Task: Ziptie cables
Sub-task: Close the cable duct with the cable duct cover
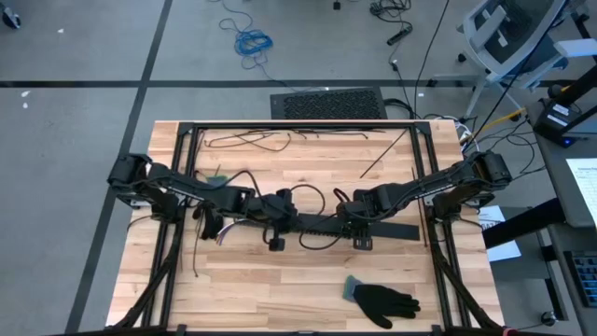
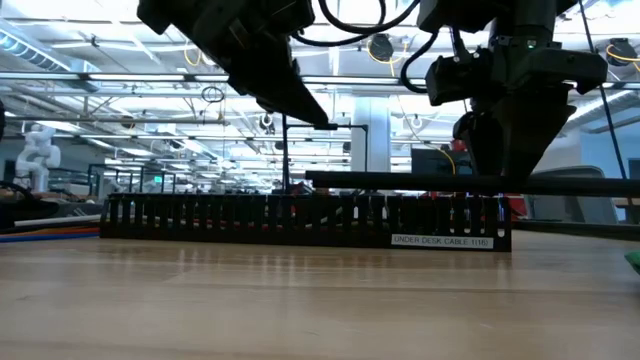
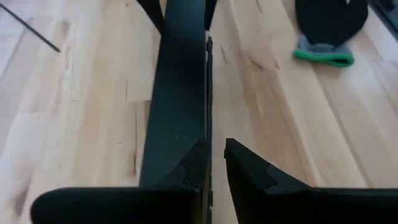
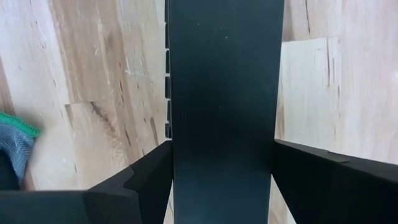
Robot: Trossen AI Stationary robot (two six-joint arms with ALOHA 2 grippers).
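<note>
My right gripper clamps the flat black lid above the black slotted plastic tray; my left gripper, nearly shut, holds nothing; no cables zip-tied yet.

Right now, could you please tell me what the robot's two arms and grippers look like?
Both arms are dark, jointed and draped with looping black cables. The left gripper and right gripper each have two matte black fingers with stepped, notched inner edges.

The tabletop is pale wood with streaky brown grain. On it lie a black slotted strip with a white label, and a black glove with a grey, green-edged cuff. Both grippers are dark.
</note>
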